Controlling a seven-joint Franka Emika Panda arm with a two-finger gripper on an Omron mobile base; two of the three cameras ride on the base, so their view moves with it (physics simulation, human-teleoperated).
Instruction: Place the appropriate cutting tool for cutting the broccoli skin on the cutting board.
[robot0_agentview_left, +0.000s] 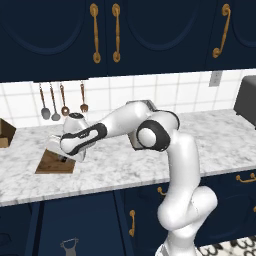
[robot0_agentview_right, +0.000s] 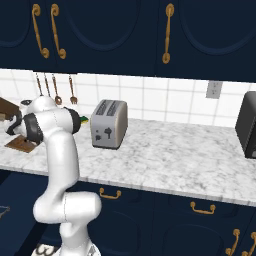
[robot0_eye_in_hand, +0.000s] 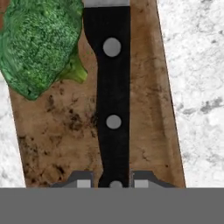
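Because the task pairs blade with vegetable, the broccoli (robot0_eye_in_hand: 39, 43) lies on the cutting board (robot0_eye_in_hand: 148, 131) ahead and left of the end effector (robot0_eye_in_hand: 114, 183). The knife (robot0_eye_in_hand: 113, 92) runs straight ahead from between the fingertips (robot0_eye_in_hand: 83, 183), its black handle flat on the wood, the blade leaving the top of the hand view. The jaws flank the handle's butt narrowly; whether they pinch or release it, I cannot tell. Right of the board lies bare marble worktop (robot0_eye_in_hand: 197, 87).

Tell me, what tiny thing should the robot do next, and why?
Probably spread the fingers wider and lift straight up. The knife already lies flat on the board beside the broccoli, and the fingers sit close on either side of its handle end.
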